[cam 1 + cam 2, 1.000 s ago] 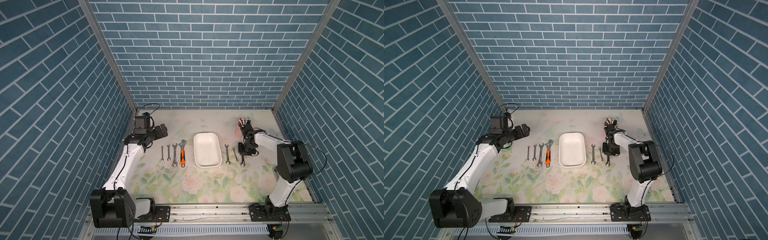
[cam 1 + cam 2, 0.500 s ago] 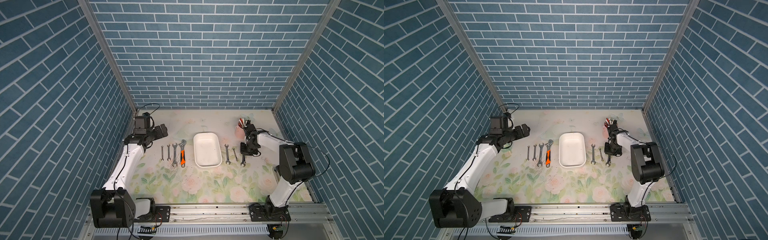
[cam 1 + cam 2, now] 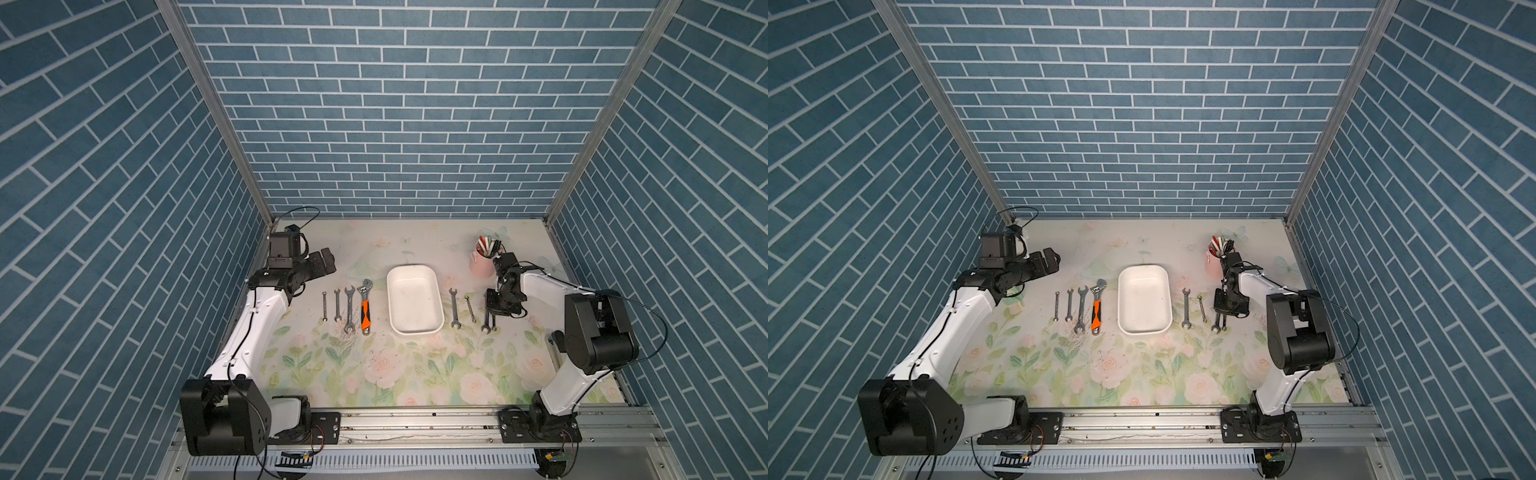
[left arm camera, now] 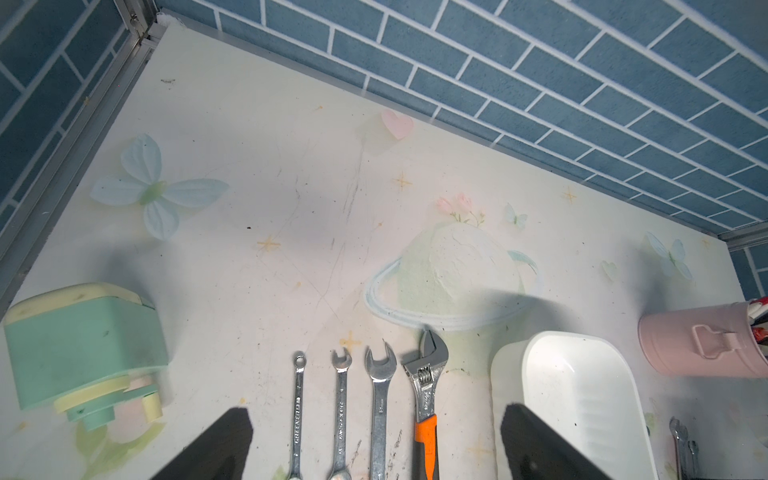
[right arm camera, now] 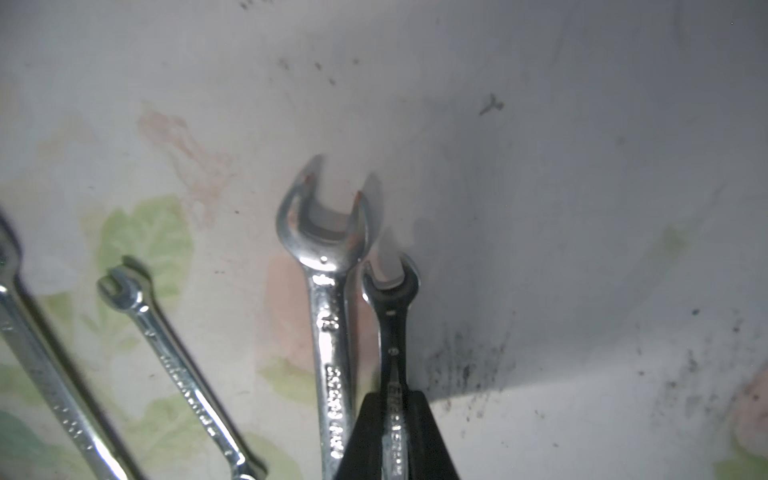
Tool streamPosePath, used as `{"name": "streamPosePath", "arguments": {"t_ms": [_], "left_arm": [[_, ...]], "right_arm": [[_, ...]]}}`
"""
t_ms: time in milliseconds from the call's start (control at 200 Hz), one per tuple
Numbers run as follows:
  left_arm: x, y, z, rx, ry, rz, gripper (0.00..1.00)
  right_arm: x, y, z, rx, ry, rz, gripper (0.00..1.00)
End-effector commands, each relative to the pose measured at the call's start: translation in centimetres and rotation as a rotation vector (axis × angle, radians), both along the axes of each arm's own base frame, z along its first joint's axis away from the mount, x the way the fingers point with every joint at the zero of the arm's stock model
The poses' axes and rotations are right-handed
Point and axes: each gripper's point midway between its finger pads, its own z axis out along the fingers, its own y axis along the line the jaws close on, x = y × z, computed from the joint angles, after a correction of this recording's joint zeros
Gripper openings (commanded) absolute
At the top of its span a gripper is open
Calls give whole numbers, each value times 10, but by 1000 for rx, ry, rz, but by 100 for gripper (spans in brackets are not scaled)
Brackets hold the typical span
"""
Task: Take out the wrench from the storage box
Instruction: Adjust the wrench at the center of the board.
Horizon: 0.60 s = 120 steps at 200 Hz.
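The white storage box (image 3: 415, 332) (image 3: 1144, 332) (image 4: 582, 399) lies mid-table, and nothing shows inside it. My right gripper (image 3: 492, 312) (image 5: 395, 399) is down at the table to the box's right. It is shut on the shank of a small dark wrench (image 5: 390, 324) (image 3: 493, 323). Right beside that wrench lies a bigger silver wrench (image 5: 332, 316) (image 3: 485, 325). Whether the held wrench is off the table I cannot tell. My left gripper (image 3: 326, 262) (image 4: 376, 415) hangs open and empty behind the left row of tools.
Left of the box lie three silver wrenches (image 3: 337, 305) and an orange-handled adjustable wrench (image 3: 365, 307). Two more wrenches (image 3: 454, 307) lie right of it. A pink cup of pens (image 3: 482, 262) stands back right. A green block (image 4: 83, 345) sits near the left wall.
The right gripper's jaws have closed onto the small wrench, and its arm has shifted slightly. The left arm has not moved.
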Motion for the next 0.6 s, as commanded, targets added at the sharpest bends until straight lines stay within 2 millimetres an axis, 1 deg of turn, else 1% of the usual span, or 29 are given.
{"name": "streamPosePath", "arguments": {"t_ms": [0, 115, 185, 255, 310, 355, 435, 520, 595], "left_arm": [[0, 1, -7, -10, 14, 5, 99], [0, 1, -7, -10, 15, 3, 99], [0, 1, -8, -11, 17, 3, 99], [0, 1, -8, -9, 17, 3, 99], [0, 2, -7, -7, 16, 5, 99], [0, 2, -7, -4, 15, 8, 99], [0, 3, -3, 0, 4, 13, 99], [0, 5, 4, 4, -18, 22, 99], [-1, 7, 15, 1, -58, 39, 99]], "right_arm": [[-4, -11, 6, -36, -5, -6, 6], [-4, -12, 3, -38, 1, 4, 6], [-4, -12, 0, -41, 5, 12, 8], [-4, -13, 1, -47, 8, 14, 17], [-2, -13, 5, -45, -4, 12, 29], [0, -13, 11, -45, -20, 13, 36], [5, -16, 25, -60, -53, 10, 43], [14, -18, 46, -74, -113, 6, 51], [26, -23, 66, -93, -192, -2, 58]]}}
